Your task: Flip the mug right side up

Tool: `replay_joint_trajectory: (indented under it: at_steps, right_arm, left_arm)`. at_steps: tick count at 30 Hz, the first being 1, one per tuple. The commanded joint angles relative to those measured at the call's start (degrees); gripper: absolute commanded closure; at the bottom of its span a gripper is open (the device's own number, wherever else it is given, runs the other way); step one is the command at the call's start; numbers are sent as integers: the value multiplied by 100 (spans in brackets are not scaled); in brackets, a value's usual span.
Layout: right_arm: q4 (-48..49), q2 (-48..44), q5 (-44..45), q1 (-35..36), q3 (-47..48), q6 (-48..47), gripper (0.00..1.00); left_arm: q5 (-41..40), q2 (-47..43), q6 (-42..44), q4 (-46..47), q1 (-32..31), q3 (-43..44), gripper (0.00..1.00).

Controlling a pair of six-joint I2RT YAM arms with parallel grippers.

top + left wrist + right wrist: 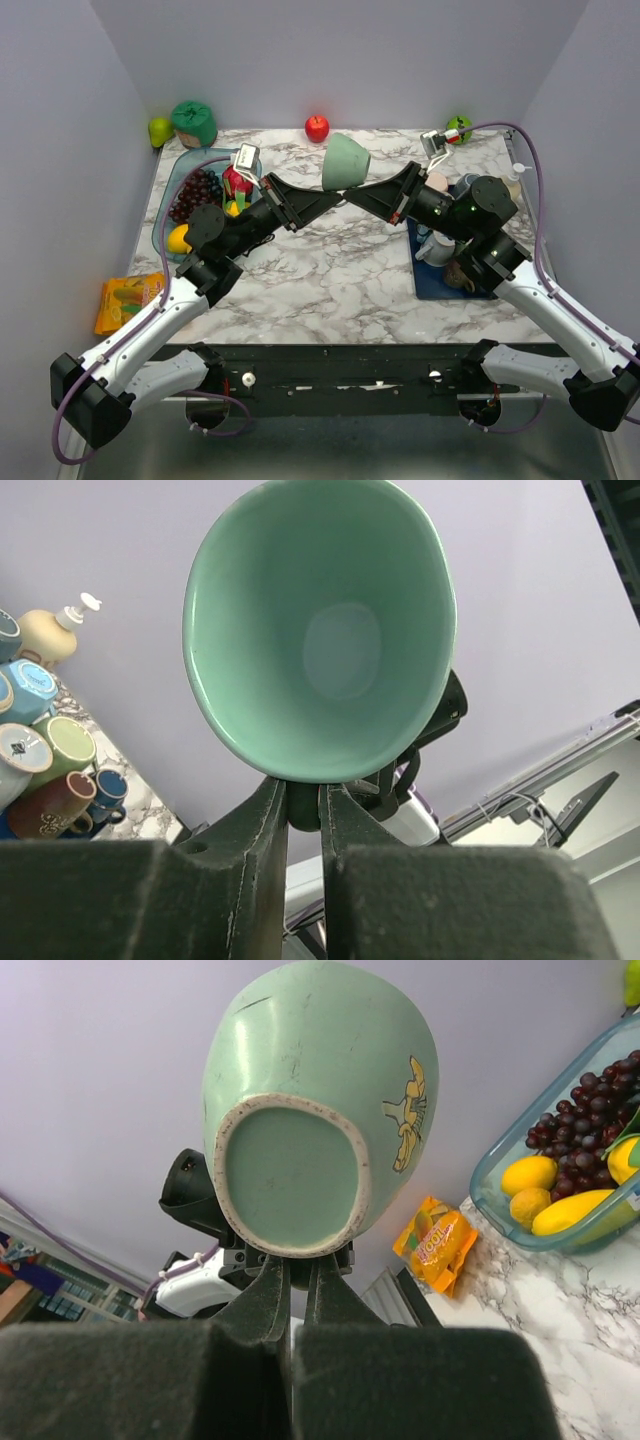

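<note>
A mint-green mug (pixel 346 161) with a yellow print hangs in the air above the middle of the marble table, lying on its side. In the left wrist view its mouth (pixel 320 630) faces me. In the right wrist view its unglazed base (pixel 292 1175) faces me. My left gripper (pixel 333 197) and right gripper (pixel 352 195) meet under the mug from opposite sides. The left jaws (pixel 303 802) are shut on a dark piece just below the rim, seemingly the handle. The right jaws (pixel 300 1272) are shut on the same piece below the base.
A clear tray (pixel 172 180) with grapes and yellow fruit sits at the left, an orange snack bag (pixel 130 300) beside it. Several mugs stand on a dark mat (pixel 432 283) at the right. A red apple (pixel 317 127) and green fruit line the back edge.
</note>
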Motion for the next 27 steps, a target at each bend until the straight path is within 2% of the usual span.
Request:
replay_joint_trajectory:
  at_steps: [1, 4, 7, 11, 17, 20, 21, 22, 23, 24, 27]
  right_arm:
    - [86, -33, -291, 105, -38, -77, 99]
    - [25, 11, -317, 132, -56, -103, 99]
    - [-2, 46, -309, 149, -109, -121, 99]
    - [-273, 55, -230, 150, -153, -139, 99]
    - [-975, 55, 192, 141, -179, -139, 98]
    - [-1309, 55, 447, 150, -223, -112, 77]
    - [-1355, 46, 578, 150, -240, -95, 60]
    - [-1416, 38, 649, 150, -249, -86, 52]
    - [-1530, 29, 710, 150, -267, -77, 48]
    - [-1583, 20, 868, 150, -284, -68, 39]
    - [-1899, -6, 1210, 150, -302, -51, 29]
  left_arm:
    - [-249, 53, 106, 306, -36, 74, 85]
    - [-275, 97, 106, 280, -62, 109, 74]
    - [-345, 141, 106, 315, -54, 135, 74]
    - [-459, 132, 158, 403, -62, 109, 100]
    - [-741, -9, 465, 1, -62, 100, 100]
    - [-829, -53, 747, -360, -54, 205, 100]
    - [-855, -53, 887, -457, -62, 232, 100]
    - [-882, -53, 958, -580, -54, 275, 100]
    - [-899, -53, 1045, -877, -62, 354, 100]
    - [-952, -44, 1133, -1019, -63, 390, 100]
    - [-1110, -53, 1511, -1678, -63, 521, 100]
